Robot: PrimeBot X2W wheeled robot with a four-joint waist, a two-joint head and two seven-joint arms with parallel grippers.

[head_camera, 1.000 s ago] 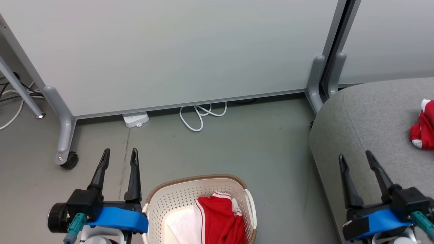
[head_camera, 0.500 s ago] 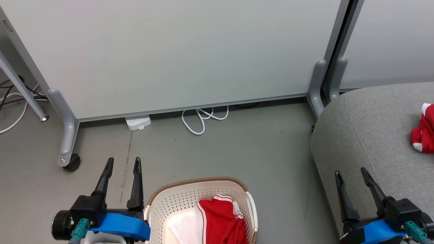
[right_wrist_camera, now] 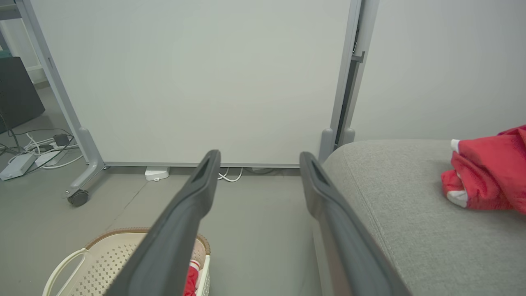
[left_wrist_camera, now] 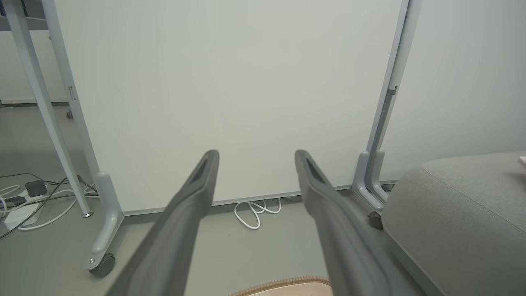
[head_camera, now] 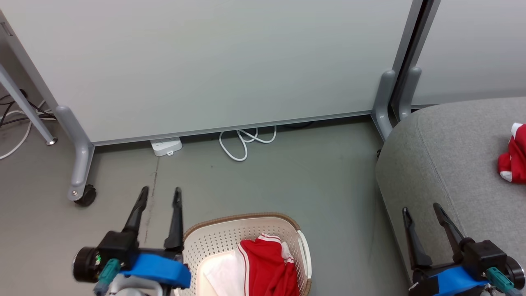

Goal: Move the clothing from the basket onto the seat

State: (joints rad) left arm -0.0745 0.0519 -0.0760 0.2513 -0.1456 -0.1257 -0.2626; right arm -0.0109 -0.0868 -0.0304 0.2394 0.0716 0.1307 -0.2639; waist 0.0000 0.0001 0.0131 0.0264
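The basket (head_camera: 222,240) runs off the head view's edge at 6 o'clock; red clothing (head_camera: 513,160) on the seat (head_camera: 444,156) is cropped at 3 o'clock.

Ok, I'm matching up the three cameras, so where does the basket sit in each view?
Head view: the basket is at bottom centre, cut off by the lower edge.
Left wrist view: a strip of the basket's brown rim shows at the bottom edge, near the middle.
Right wrist view: the basket is in the lower left corner.
Shared landmark: the looped white cable.
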